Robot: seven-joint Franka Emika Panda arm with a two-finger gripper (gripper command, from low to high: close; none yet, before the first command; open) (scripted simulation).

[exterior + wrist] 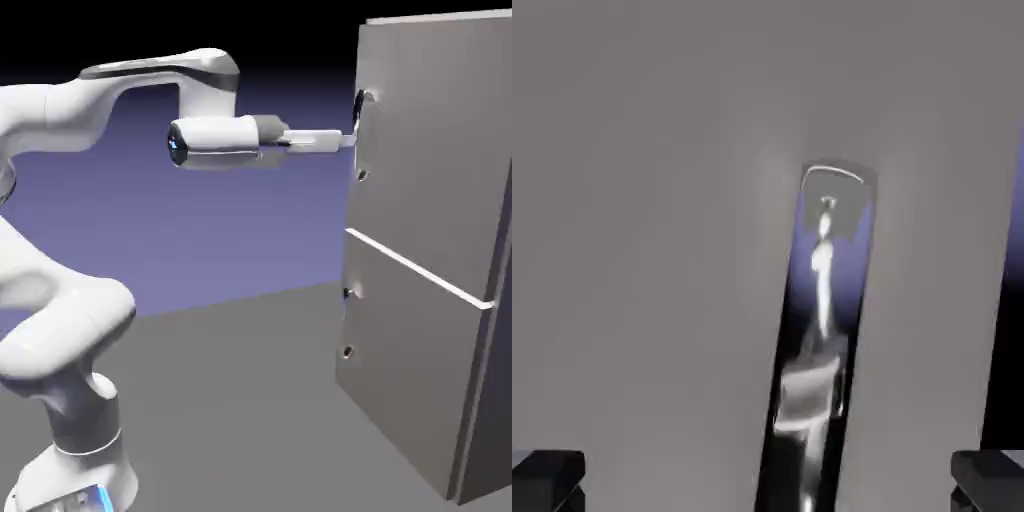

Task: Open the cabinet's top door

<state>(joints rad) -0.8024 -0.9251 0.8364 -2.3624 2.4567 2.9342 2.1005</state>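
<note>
At the exterior view's right we see the cabinet (430, 260) standing on the floor (240, 400), its top door (430, 150) flush above the seam. Our gripper (348, 140) reaches level at the silver handle (817, 340) — jaws wide open, fingertips (547, 478) either side of it, gripping nothing.

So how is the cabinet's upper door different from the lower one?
The top door carries a slim silver bar handle; the lower door has a similar one on two small dark mounts, its bar hard to see. The open gripper is level with the top door's handle, while nothing is near the lower door. The top door sits above the pale seam, the lower below it. Both are flat, plain grey and look closed.
</note>
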